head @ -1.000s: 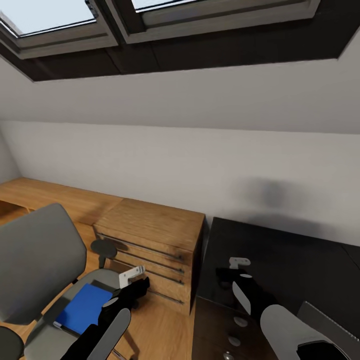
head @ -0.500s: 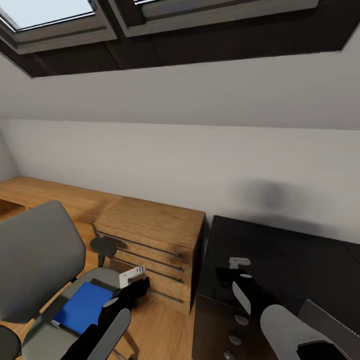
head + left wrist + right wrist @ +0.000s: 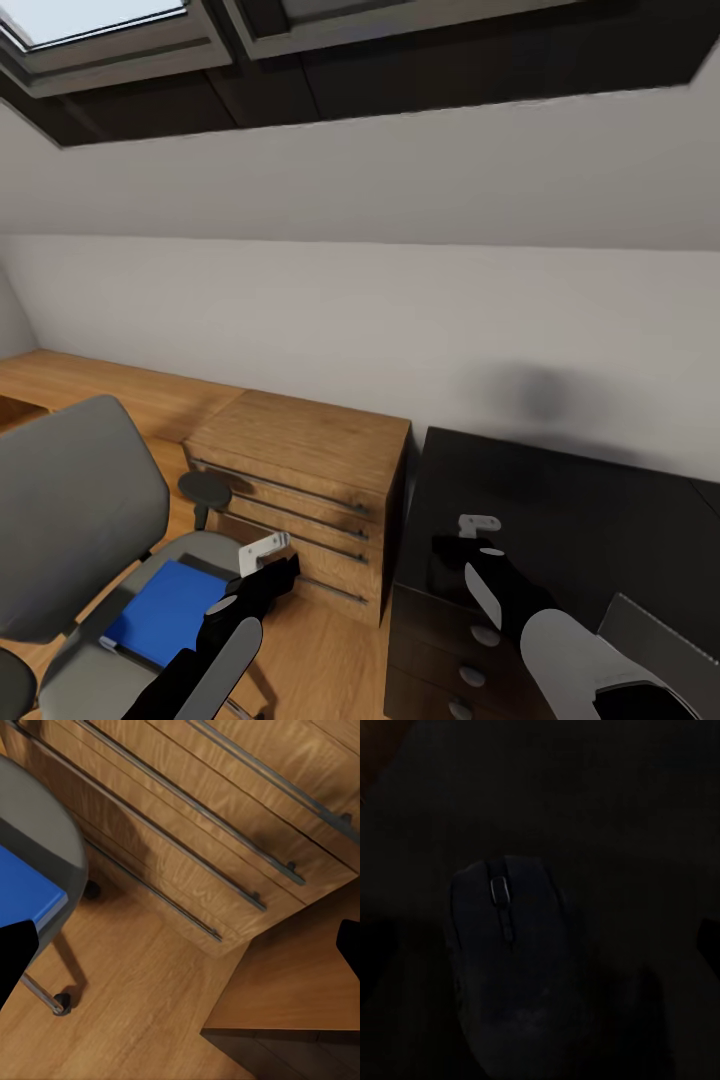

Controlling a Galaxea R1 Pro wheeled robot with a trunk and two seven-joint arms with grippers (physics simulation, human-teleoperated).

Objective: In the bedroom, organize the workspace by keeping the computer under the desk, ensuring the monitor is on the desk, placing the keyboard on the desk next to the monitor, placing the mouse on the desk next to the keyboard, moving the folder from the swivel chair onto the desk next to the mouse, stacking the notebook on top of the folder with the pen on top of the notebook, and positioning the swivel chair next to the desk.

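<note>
The swivel chair (image 3: 70,520), grey and padded, stands at the lower left, and the bright blue folder (image 3: 165,610) lies flat on its seat. My left gripper (image 3: 270,575) hangs open just right of the seat, over the wooden floor. The left wrist view shows the folder (image 3: 22,892), the seat's edge (image 3: 45,825) and the gripper (image 3: 180,945) with its jaws wide apart. Over the near left end of the glossy black desk (image 3: 580,510) my right gripper (image 3: 450,550) stands open. In the right wrist view the black mouse (image 3: 514,960) lies on the desk under that gripper (image 3: 540,937), untouched. A grey notebook (image 3: 660,635) corner shows at the lower right.
A light wooden drawer chest (image 3: 300,480) stands between the chair and the desk, against the white sloped wall. Black drawers (image 3: 470,650) sit under the desk's near end. Low wooden shelving (image 3: 90,385) runs along the wall to the left. Skylights are overhead.
The whole head view has slid slightly, so the camera has tilted. Both arms, the chair and the folder keep their places relative to each other.
</note>
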